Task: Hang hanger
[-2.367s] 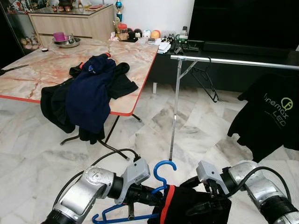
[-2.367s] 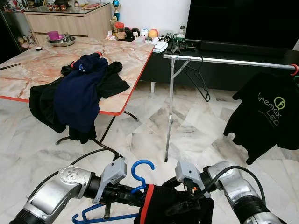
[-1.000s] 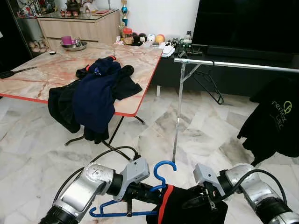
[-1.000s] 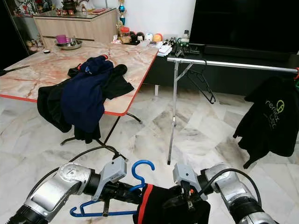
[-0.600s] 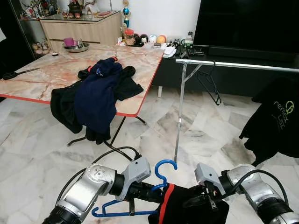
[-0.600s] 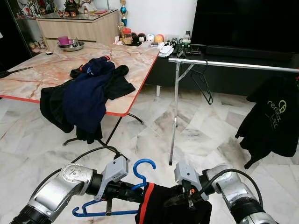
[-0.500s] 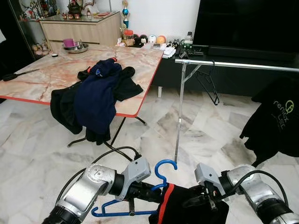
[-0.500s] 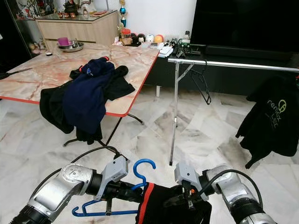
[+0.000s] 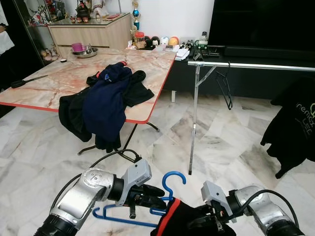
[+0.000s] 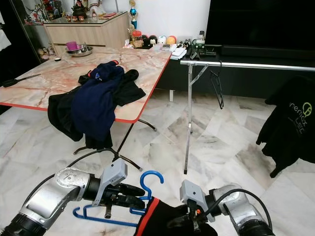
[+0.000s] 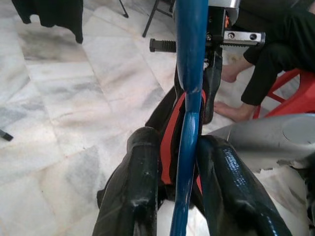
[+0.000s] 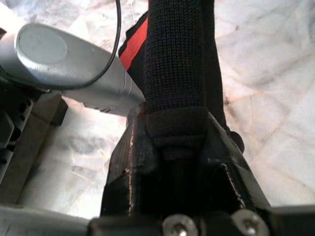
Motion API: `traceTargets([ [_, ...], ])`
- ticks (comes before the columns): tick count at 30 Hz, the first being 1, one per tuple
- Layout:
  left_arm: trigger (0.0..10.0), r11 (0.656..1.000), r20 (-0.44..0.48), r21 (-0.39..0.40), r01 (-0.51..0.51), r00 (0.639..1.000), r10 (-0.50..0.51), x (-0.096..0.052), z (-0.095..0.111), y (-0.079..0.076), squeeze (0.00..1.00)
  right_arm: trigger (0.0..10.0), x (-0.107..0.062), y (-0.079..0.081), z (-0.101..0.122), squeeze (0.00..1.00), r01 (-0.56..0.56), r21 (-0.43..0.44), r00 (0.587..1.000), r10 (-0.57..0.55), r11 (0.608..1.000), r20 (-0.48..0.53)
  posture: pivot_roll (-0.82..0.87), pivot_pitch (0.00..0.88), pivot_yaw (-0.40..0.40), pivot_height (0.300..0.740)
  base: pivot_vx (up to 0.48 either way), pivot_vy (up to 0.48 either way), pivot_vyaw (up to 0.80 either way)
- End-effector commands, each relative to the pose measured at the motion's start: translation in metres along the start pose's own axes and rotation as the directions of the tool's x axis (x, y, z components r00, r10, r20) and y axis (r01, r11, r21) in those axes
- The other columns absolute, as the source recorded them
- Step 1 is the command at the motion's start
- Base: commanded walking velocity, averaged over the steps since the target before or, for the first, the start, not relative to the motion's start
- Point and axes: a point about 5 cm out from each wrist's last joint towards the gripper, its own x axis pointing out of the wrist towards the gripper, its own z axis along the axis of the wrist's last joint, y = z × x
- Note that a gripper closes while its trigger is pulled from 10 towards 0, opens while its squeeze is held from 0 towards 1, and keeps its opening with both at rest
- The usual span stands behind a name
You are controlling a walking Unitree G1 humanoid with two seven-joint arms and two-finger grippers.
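1. marble floor (image 9: 221,142); clothes rail (image 9: 256,64) standing well ahead.
2. left claw (image 9: 156,194) open around blue hanger (image 9: 170,184), hook upright for hanging.
3. right claw (image 12: 177,142) pinching black garment (image 9: 184,221), steadying it on hanger.

A white marble-tile floor (image 9: 216,142) with grey veining runs through the room. At ten o'clock stands a folding table (image 9: 59,81) with a pink marble-pattern top and a red edge; dark clothes (image 9: 103,101) are heaped on it and spill over its near side. Behind it, at eleven o'clock, a light-wood sideboard (image 9: 93,32) carries ornaments against a white wall (image 9: 172,14). A metal bowl (image 9: 84,51) sits at the table's far end. At one o'clock a large black television (image 9: 261,22) rests on a low dark cabinet (image 9: 246,81), with small knick-knacks (image 9: 167,42) lined up at twelve o'clock.
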Motion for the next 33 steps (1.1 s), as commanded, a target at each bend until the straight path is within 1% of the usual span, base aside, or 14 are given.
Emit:
traceTargets([
  [1, 10.0, 1.000, -0.011, 0.023, 0.011, 1.000, -0.011, -0.009, 0.004, 0.000, 1.00, 0.0, -0.004, -0.001, 0.001, 0.00, 0.005, -0.023, 1.000, -0.006, 1.000, -0.022, 0.13, 0.027, 0.040, 0.740, 0.000, 0.000, 0.00],
  [6, 10.0, 1.000, -0.028, 0.026, 0.006, 1.000, -0.005, -0.018, 0.003, 0.001, 1.00, 0.0, -0.011, 0.001, -0.007, 0.00, 0.012, -0.018, 0.997, -0.013, 1.000, -0.075, 0.13, 0.028, 0.030, 0.740, 0.000, 0.000, 0.00],
  [7, 10.0, 0.999, -0.042, 0.027, -0.036, 0.998, 0.037, -0.025, 0.001, 0.004, 1.00, 0.0, -0.016, 0.001, -0.011, 0.00, 0.029, -0.016, 0.995, -0.030, 0.999, -0.099, 0.13, 0.030, 0.027, 0.740, 0.000, 0.000, 0.00],
  [9, 10.0, 0.998, -0.040, 0.028, -0.056, 0.998, 0.057, -0.028, 0.001, 0.005, 1.00, 0.0, -0.018, 0.001, -0.013, 0.00, 0.044, -0.014, 0.993, -0.045, 0.999, -0.105, 0.13, 0.032, 0.025, 0.740, 0.000, 0.000, 0.00],
  [11, 10.0, 0.992, -0.008, 0.003, -0.125, 0.992, 0.125, -0.039, 0.001, 0.007, 1.00, 0.0, -0.025, -0.002, -0.015, 0.00, 0.105, 0.012, 0.991, -0.104, 0.994, -0.087, 0.13, 0.035, 0.020, 0.740, 0.000, 0.000, 0.00],
  [14, 10.0, 0.979, 0.011, -0.050, -0.198, 0.980, 0.199, -0.052, -0.008, 0.004, 1.00, 0.0, -0.034, -0.002, -0.020, 0.00, 0.170, 0.051, 0.984, -0.167, 0.984, -0.068, 0.13, 0.044, 0.011, 0.740, 0.000, 0.000, 0.00],
  [17, 10.0, 0.964, 0.004, -0.098, -0.248, 0.968, 0.250, -0.056, -0.020, -0.001, 1.00, 0.0, -0.041, -0.004, -0.020, 0.00, 0.235, 0.086, 0.972, -0.234, 0.968, -0.016, 0.13, 0.051, 0.009, 0.740, 0.000, 0.000, 0.00],
  [20, 10.0, 0.960, 0.006, -0.112, -0.258, 0.966, 0.260, -0.057, -0.023, -0.002, 1.00, 0.0, -0.043, -0.004, -0.019, 0.00, 0.250, 0.091, 0.968, -0.251, 0.964, -0.003, 0.13, 0.051, 0.009, 0.740, 0.000, 0.000, 0.00],
  [23, 10.0, 0.939, 0.008, -0.169, -0.300, 0.952, 0.306, -0.055, -0.036, -0.006, 1.00, 0.0, -0.048, -0.007, -0.017, 0.00, 0.319, 0.122, 0.943, -0.328, 0.940, 0.057, 0.12, 0.061, 0.007, 0.740, 0.000, 0.000, 0.00],
  [25, 10.0, 0.939, 0.008, -0.169, -0.300, 0.952, 0.306, -0.055, -0.036, -0.006, 1.00, 0.0, -0.048, -0.007, -0.017, 0.00, 0.319, 0.122, 0.943, -0.328, 0.940, 0.057, 0.12, 0.061, 0.007, 0.740, 0.000, 0.000, 0.00],
  [26, 10.0, 0.915, -0.042, -0.209, -0.344, 0.938, 0.343, -0.044, -0.058, -0.010, 1.00, 0.0, -0.053, -0.011, -0.007, 0.00, 0.376, 0.133, 0.911, -0.392, 0.917, 0.128, 0.11, 0.070, 0.010, 0.740, 0.000, 0.000, 0.00],
  [27, 10.0, 0.909, -0.069, -0.215, -0.356, 0.934, 0.349, -0.039, -0.066, -0.012, 1.00, 0.0, -0.055, -0.012, -0.002, 0.00, 0.387, 0.126, 0.903, -0.403, 0.913, 0.149, 0.11, 0.070, 0.010, 0.740, 0.000, 0.000, 0.00],
  [31, 10.0, 0.907, -0.118, -0.231, -0.353, 0.935, 0.334, -0.029, -0.079, -0.016, 1.00, 0.0, -0.060, -0.014, 0.009, 0.00, 0.404, 0.097, 0.892, -0.415, 0.910, 0.182, 0.10, 0.072, 0.011, 0.740, 0.000, 0.000, 0.00],
  [33, 10.0, 0.894, -0.129, -0.258, -0.366, 0.930, 0.343, -0.023, -0.083, -0.016, 1.00, 0.0, -0.067, -0.018, 0.024, 0.00, 0.422, 0.062, 0.879, -0.425, 0.904, 0.214, 0.10, 0.076, 0.009, 0.740, 0.000, 0.000, 0.00],
])
